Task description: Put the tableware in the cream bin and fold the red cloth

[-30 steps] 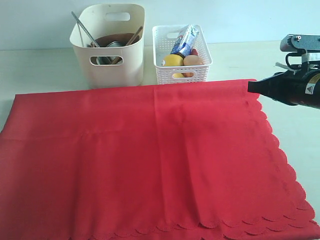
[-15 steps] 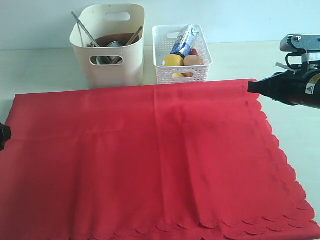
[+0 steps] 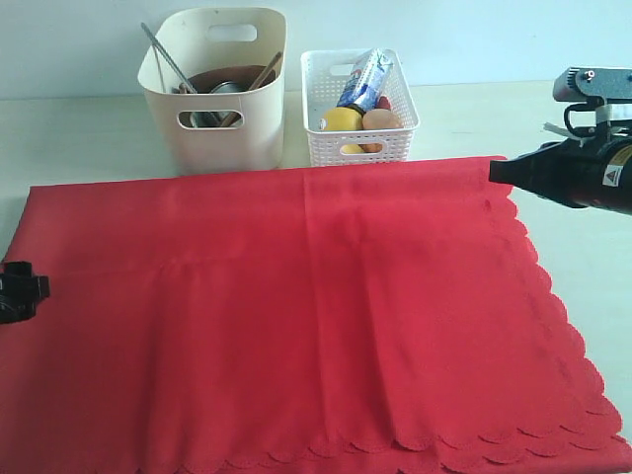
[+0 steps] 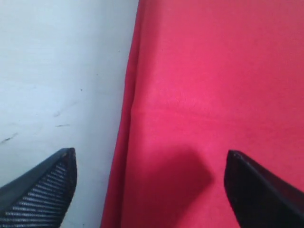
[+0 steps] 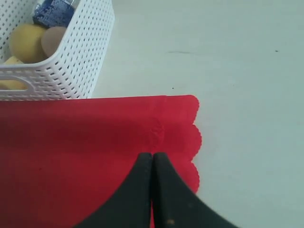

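The red cloth (image 3: 316, 306) lies flat over most of the tabletop (image 3: 79, 138). A second scalloped layer shows along its near edge, so I judge one fold is already made. What has changed is on the left. A second ago nothing of my left arm showed in the exterior view, and now my left jaws have come in over the cloth's left edge. My right arm has not moved. I read this as both sides lining up for the next fold.

Bare tabletop runs along the left edge and beyond the scalloped right edge, so both arms have room outside the fabric. The far edge is tighter. The cream bin (image 3: 232, 128) stands just behind it with the tableware (image 3: 212, 84) already inside, handles poking above the rim. That half of the job looks finished. The white basket (image 3: 365, 148) of food sits just beside the bin, also close to the far edge.

My left jaws are spread wide across the cloth's left edge, one finger over tabletop and one over red. My right jaws are pressed together at the far right scalloped corner, where the fabric puckers slightly. I cannot tell whether cloth is pinched between them.
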`<state>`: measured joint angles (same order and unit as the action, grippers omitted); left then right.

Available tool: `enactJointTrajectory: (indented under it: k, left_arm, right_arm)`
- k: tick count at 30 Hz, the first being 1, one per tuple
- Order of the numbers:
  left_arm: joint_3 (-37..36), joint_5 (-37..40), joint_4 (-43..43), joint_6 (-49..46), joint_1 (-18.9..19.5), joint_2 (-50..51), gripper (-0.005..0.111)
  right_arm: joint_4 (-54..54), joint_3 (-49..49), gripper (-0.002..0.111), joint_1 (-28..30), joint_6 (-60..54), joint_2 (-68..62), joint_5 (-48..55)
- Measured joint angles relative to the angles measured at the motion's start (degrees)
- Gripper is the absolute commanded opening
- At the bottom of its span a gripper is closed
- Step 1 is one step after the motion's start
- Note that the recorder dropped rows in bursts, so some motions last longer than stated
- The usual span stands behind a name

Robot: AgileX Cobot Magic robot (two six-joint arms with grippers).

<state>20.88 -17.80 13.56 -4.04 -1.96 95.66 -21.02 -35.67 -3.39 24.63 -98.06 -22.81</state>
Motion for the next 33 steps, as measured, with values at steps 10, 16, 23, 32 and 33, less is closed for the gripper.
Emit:
enactJointTrajectory:
  k: [10, 16, 23, 32, 33]
  left_arm:
    - [0.3, -0.4, 0.0, 0.0, 0.0, 2.1, 0.01]
    - [0.3, -0.9, 0.1, 0.0, 0.0, 2.1, 0.0]
    - [0.3, -0.9, 0.1, 0.0, 0.0, 2.1, 0.0]
    - [0.3, -1.0, 0.1, 0.0, 0.0, 2.1, 0.0]
    - [0.3, -1.0, 0.1, 0.0, 0.0, 2.1, 0.0]
  right_arm:
    - [-8.5, 0.0, 0.0, 0.0, 9.6, 0.0, -3.0]
    - [-34.3, 0.0, 0.0, -0.2, 25.4, 0.0, -23.7]
    - [-40.1, -1.6, 0.0, -7.9, 28.3, -1.4, -27.1]
    - [-44.6, -10.0, 0.0, -26.1, 32.0, -6.4, -16.2]
    - [-45.4, -11.1, 0.0, -28.1, 32.8, -7.1, -13.6]
